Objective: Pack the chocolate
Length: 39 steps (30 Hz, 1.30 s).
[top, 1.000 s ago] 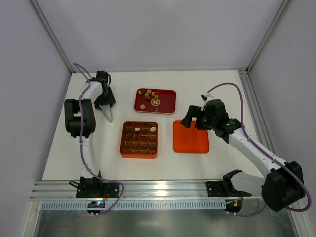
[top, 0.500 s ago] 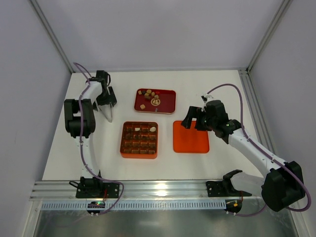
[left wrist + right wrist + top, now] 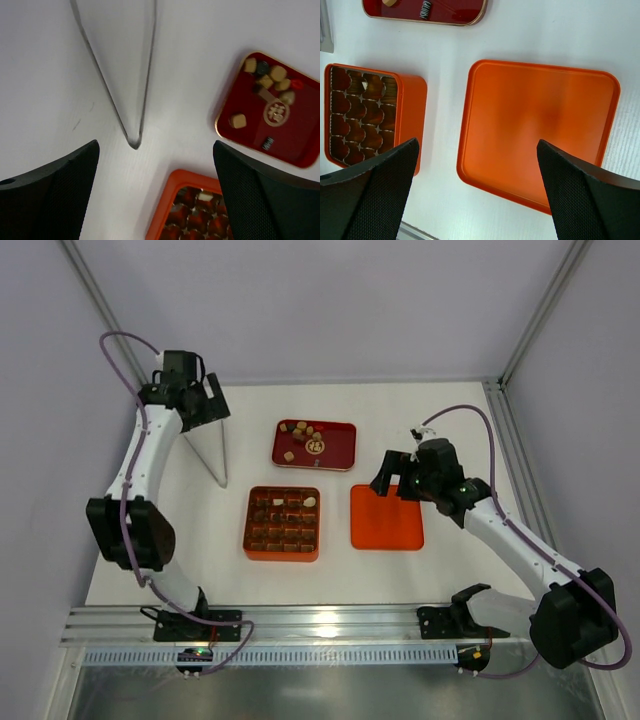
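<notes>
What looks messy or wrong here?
Nothing is spilled or broken. The orange lid lies flat beside the open box, and loose chocolates sit in the red tray. Metal tongs lie by themselves at the left.

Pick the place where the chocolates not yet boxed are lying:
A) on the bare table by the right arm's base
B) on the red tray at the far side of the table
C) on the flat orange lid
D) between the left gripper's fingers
B: the loose candies are clustered on the red tray, while the orange lid lies bare beside the box.
</notes>
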{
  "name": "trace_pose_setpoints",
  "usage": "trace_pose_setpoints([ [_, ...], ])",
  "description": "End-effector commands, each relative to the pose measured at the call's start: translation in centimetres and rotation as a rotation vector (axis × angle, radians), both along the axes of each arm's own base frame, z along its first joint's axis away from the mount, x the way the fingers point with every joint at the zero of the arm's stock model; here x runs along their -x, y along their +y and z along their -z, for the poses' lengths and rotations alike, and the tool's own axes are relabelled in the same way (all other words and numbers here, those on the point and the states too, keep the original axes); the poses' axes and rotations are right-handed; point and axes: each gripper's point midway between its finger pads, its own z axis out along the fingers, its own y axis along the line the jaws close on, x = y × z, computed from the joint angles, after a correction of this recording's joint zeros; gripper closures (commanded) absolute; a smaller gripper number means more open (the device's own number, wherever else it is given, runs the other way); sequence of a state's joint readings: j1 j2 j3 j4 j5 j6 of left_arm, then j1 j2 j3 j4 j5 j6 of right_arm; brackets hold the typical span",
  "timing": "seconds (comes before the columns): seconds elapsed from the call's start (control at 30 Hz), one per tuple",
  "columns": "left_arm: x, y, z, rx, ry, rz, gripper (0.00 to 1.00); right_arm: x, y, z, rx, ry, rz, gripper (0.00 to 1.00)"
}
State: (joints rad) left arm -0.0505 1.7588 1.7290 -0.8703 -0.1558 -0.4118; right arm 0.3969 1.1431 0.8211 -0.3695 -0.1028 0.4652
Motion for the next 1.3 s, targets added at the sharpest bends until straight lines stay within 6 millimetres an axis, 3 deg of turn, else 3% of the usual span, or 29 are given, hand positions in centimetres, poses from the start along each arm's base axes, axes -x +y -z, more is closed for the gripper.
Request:
trace_pose_setpoints([
  [0.0, 3.4, -4.5, -3.1, 0.081, -0.043, 0.135, 0.08, -0.9, -1.2, -1.4, 0.042, -0.046, 0.054, 0.0],
  [0.13, 7.7, -8.4, -5.4, 0.176, -0.103, 0.254, 0.08, -0.8, -3.4, 0.1, 0.122, 0.0, 0.143, 0.0],
  [0.2, 9.3, -11.7, -6.1, 0.26, -0.116, 0.349, 0.08, -0.9, -4.9, 0.6, 0.151, 0.018, 0.196, 0.0],
  [0.37, 13.4, -17.9, -5.9, 0.352, -0.111, 0.505, 0.09, -0.6, -8.6, 2.8, 0.181, 0.099, 0.314, 0.05],
  [0.4, 14.6, -20.2, -5.7, 0.371, -0.105, 0.567, 0.09, -0.5, -9.2, 3.1, 0.179, 0.111, 0.338, 0.06],
  [0.5, 16.2, -24.7, -3.7, 0.405, -0.067, 0.644, 0.11, -0.3, -9.6, 3.5, 0.16, 0.116, 0.374, 0.06],
  [0.63, 15.9, -28.9, -0.5, 0.404, -0.039, 0.663, 0.18, 0.0, -9.5, 3.9, 0.136, 0.126, 0.39, 0.06],
  [0.8, 15.0, -32.6, 4.9, 0.358, 0.027, 0.665, 0.28, 0.2, -9.3, 4.4, 0.128, 0.131, 0.381, 0.06],
  [0.9, 14.9, -34.0, 7.4, 0.311, 0.058, 0.664, 0.35, 0.1, -9.4, 4.5, 0.132, 0.13, 0.376, 0.06],
  [0.93, 14.9, -34.3, 9.3, 0.288, 0.093, 0.659, 0.37, 0.1, -9.4, 4.3, 0.134, 0.126, 0.371, 0.06],
  [1.03, 15.0, -35.2, 12.3, 0.267, 0.145, 0.657, 0.45, 0.1, -9.6, 4.0, 0.139, 0.112, 0.369, 0.06],
  [1.27, 15.2, -37.0, 15.1, 0.257, 0.169, 0.681, 0.48, -0.1, -10.1, 3.9, 0.128, 0.103, 0.363, 0.06],
])
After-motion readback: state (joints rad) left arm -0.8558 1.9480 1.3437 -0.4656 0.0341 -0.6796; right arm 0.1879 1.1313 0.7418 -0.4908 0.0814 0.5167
